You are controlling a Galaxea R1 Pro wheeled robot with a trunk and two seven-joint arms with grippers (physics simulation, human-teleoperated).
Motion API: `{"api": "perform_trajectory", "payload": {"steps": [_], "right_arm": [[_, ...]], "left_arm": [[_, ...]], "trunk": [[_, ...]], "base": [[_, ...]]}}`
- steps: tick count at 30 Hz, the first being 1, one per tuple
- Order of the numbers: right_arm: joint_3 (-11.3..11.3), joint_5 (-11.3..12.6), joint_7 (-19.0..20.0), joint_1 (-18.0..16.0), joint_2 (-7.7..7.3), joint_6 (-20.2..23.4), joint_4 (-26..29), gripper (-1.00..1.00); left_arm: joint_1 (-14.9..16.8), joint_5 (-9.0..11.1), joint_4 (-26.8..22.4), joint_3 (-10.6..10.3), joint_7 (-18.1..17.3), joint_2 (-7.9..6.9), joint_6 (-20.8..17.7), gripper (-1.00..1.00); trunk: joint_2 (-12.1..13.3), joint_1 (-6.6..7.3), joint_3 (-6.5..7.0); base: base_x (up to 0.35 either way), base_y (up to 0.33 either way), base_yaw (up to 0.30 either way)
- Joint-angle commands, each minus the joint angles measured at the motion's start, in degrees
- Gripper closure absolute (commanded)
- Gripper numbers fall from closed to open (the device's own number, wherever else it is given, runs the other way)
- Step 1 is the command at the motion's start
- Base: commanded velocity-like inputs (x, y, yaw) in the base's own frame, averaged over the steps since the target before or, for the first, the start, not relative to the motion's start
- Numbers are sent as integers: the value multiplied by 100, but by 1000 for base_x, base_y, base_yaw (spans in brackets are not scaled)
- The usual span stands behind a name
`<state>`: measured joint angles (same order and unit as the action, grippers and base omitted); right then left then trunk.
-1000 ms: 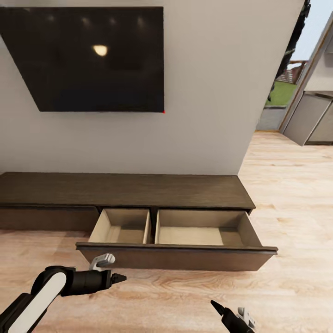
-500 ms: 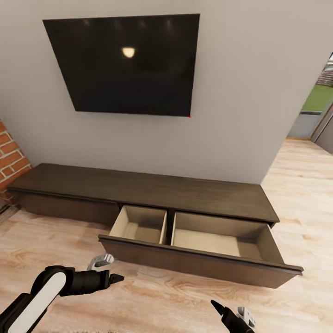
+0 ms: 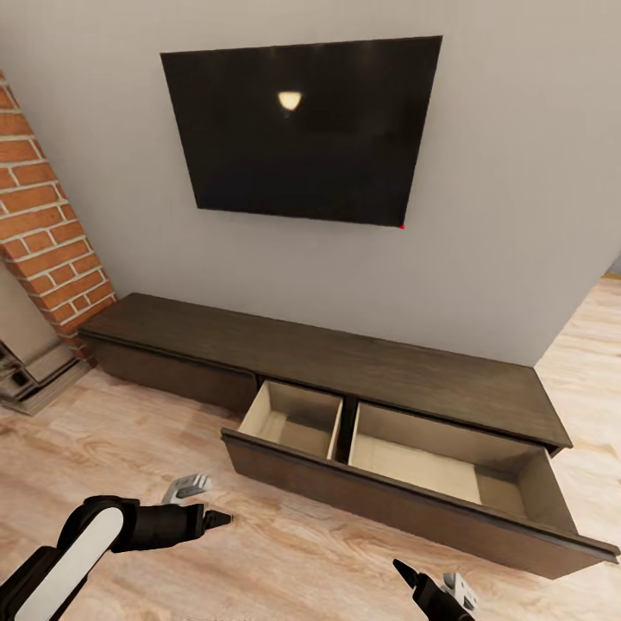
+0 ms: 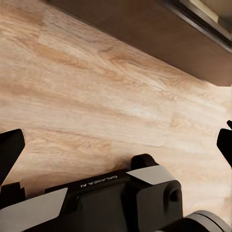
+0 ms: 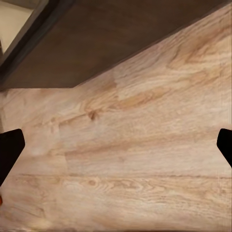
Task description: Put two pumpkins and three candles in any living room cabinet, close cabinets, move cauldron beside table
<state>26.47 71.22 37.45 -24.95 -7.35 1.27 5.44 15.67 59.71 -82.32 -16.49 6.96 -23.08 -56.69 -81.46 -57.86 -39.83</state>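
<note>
The long dark brown cabinet (image 3: 345, 364) runs along the wall under the television. One wide drawer (image 3: 388, 502) stands pulled out, and both of its pale beige compartments hold nothing. My left gripper (image 3: 211, 504) hovers open over the floor in front of the drawer's left end. Low at the right, my right gripper (image 3: 427, 580) is open too. Each wrist view has dark fingertips (image 4: 10, 150) (image 5: 9, 151) spread wide over bare planks, with the drawer front (image 4: 145, 29) (image 5: 96, 43) just ahead. Pumpkins, candles, cauldron and coffee table are out of view.
A black television (image 3: 302, 129) hangs on the grey wall. A red brick column (image 3: 43, 233) with a grey hearth (image 3: 30, 373) stands at the far left. Light wood floor (image 3: 129, 440) spreads in front of the cabinet.
The camera has swung left: the cabinet and television slid right in the picture, the brick column came into view, and the doorway left it. Both arms hold the same pose.
</note>
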Motion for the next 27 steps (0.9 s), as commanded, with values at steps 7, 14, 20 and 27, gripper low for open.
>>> {"api": "perform_trajectory", "payload": {"steps": [7, 14, 20, 27], "right_arm": [[45, 58, 11, -1, -4, 12, -5, -100], [54, 58, 8, -1, -4, -194, -7, -100], [56, 53, 8, -1, -10, -248, 7, -100], [60, 52, 8, -1, -12, -250, 14, -100]], "left_arm": [[7, 64, -3, -12, 57, -4, -9, -100], [7, 62, -3, -12, 56, -4, -10, -100], [7, 59, -3, -12, 58, -7, -14, -100], [7, 57, -3, -5, 59, -12, -11, -100]], "trunk": [[199, 111, 86], [199, 111, 86], [199, 111, 86], [199, 111, 86]], "base": [[0, 0, 289], [0, 0, 290], [0, 0, 289], [0, 0, 290]]}}
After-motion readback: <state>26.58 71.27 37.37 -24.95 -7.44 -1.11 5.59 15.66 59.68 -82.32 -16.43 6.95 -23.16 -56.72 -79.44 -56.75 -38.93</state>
